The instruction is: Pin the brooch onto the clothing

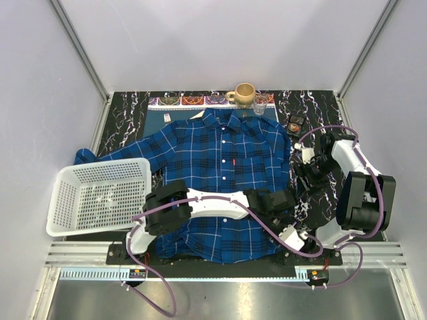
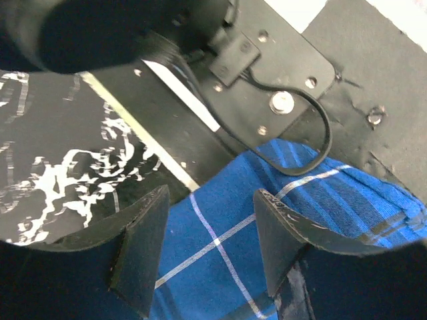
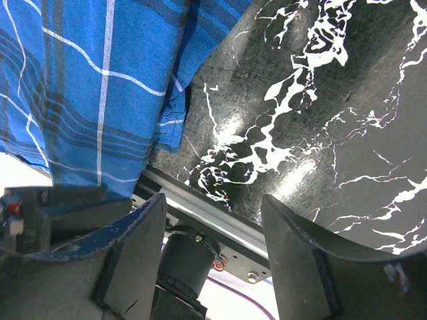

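Note:
The blue and navy plaid shirt (image 1: 220, 160) lies spread flat on the black marbled table, collar at the back. A small dark item with reddish-orange spots, apparently the brooch (image 1: 295, 123), lies on the table just right of the shirt's shoulder. My left gripper (image 1: 295, 232) is open and empty, low over the shirt's near right hem (image 2: 220, 267); it shows in the left wrist view (image 2: 212, 200). My right gripper (image 1: 308, 177) is open and empty above bare table right of the shirt; it shows in the right wrist view (image 3: 213, 200), with the shirt's edge (image 3: 80, 80) at upper left.
A white perforated basket (image 1: 100, 193) stands at the left on the shirt's sleeve. A tan mug (image 1: 244, 93) and a small glass (image 1: 260, 104) stand at the back on a patterned mat (image 1: 193, 101). The right arm's base plate (image 2: 267, 60) is near the left gripper.

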Action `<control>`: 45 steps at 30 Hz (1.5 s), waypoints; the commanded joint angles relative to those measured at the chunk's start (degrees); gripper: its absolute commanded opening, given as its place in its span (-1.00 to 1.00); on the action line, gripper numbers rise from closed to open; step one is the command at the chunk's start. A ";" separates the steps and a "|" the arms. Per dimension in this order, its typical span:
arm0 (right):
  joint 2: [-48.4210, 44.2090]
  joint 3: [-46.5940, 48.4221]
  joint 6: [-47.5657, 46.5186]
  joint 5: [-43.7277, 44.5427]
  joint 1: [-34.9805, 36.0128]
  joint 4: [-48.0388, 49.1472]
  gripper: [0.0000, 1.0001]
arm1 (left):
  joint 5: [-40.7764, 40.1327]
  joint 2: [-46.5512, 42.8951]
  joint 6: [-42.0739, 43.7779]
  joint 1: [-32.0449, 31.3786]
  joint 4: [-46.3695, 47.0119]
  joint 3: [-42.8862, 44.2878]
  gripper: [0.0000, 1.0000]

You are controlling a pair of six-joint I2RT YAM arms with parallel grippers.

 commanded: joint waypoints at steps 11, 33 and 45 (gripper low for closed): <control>-1.38 2.37 -0.76 -0.63 -0.45 -2.32 0.31 | -0.67 8.41 9.13 0.09 -7.96 5.59 -0.04; -2.09 1.32 -4.01 -5.11 3.57 -2.77 0.65 | 0.65 -26.46 -8.98 12.91 8.65 -19.00 -1.00; 3.01 -4.48 -1.55 -3.35 12.99 5.94 0.43 | 4.34 -33.42 -5.03 18.55 6.53 -31.23 -0.66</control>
